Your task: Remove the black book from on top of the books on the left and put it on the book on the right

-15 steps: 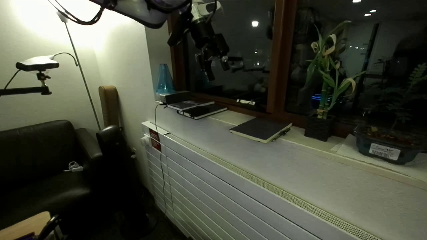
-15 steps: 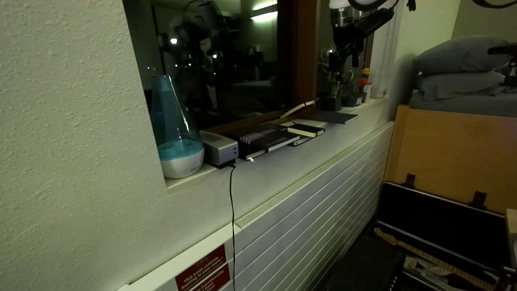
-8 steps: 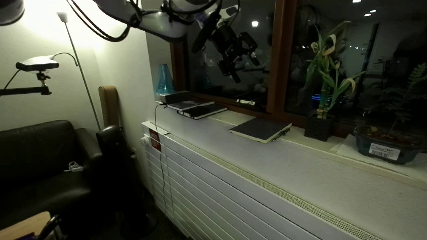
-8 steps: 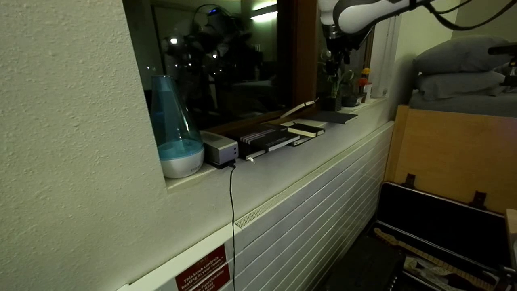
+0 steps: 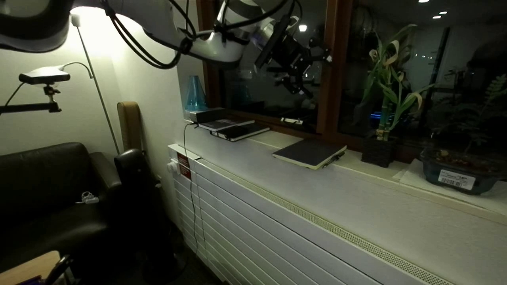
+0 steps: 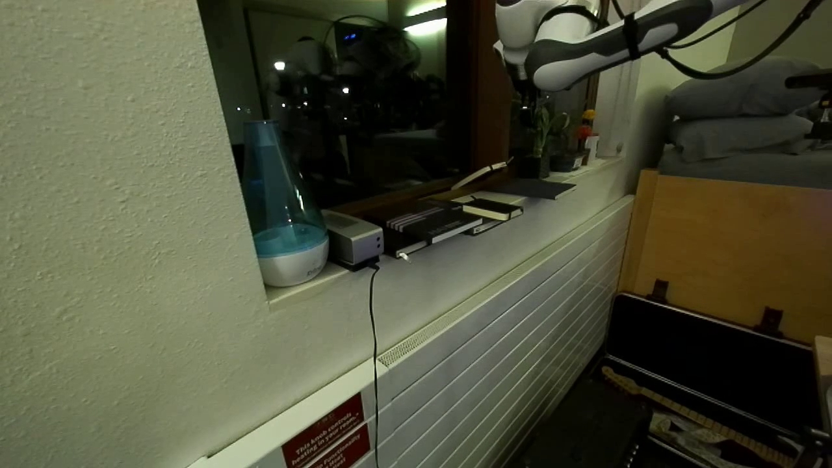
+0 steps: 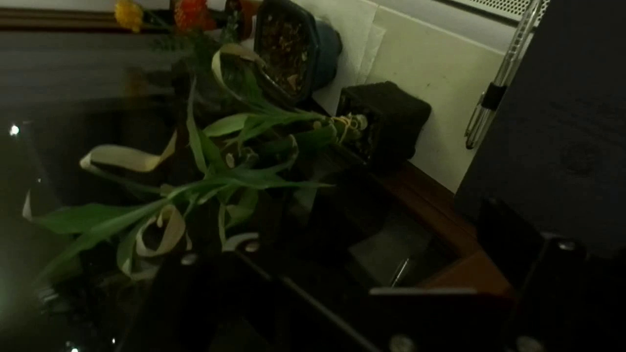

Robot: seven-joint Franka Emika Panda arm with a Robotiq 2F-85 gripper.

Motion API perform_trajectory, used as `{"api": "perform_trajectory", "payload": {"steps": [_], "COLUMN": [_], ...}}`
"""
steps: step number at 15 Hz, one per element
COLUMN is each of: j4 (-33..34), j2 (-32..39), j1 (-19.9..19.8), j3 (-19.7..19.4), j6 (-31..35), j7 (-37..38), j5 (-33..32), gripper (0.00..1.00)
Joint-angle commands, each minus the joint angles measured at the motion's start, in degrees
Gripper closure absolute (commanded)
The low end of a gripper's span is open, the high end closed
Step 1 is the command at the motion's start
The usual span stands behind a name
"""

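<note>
The jaws stand spread wide, gripping nothing, above the windowsill (image 5: 278,139). The black book (image 6: 497,207) rests on top of the books (image 6: 434,221); the wide book (image 5: 311,152) lies on the windowsill, apart from them.

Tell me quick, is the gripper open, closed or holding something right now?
Robotiq gripper: open, holding nothing.
</note>
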Motion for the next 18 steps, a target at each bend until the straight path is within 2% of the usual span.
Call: {"api": "perform_trajectory", "payload": {"steps": [1, 6, 11, 16, 18], "j4": [-6.5, -12.5, -23.0, -34.1, -36.0], "j2": [-3.6, -5.9, -11.4, -19.7, -21.6], "j1": [0.0, -0.9, -2.0, -2.9, -3.0], "j3": [1.0, 2.0, 2.8, 4.3, 5.1], "j6": [6.2, 13.0, 18.0, 23.2, 25.3], "j7": [-5.4, -12.2, -20.2, -30.0, -35.3], "j5": [-4.3, -7.8, -9.0, -6.9, -4.3], "gripper": [0.0, 0.0, 0.0, 0.0, 0.0]}}
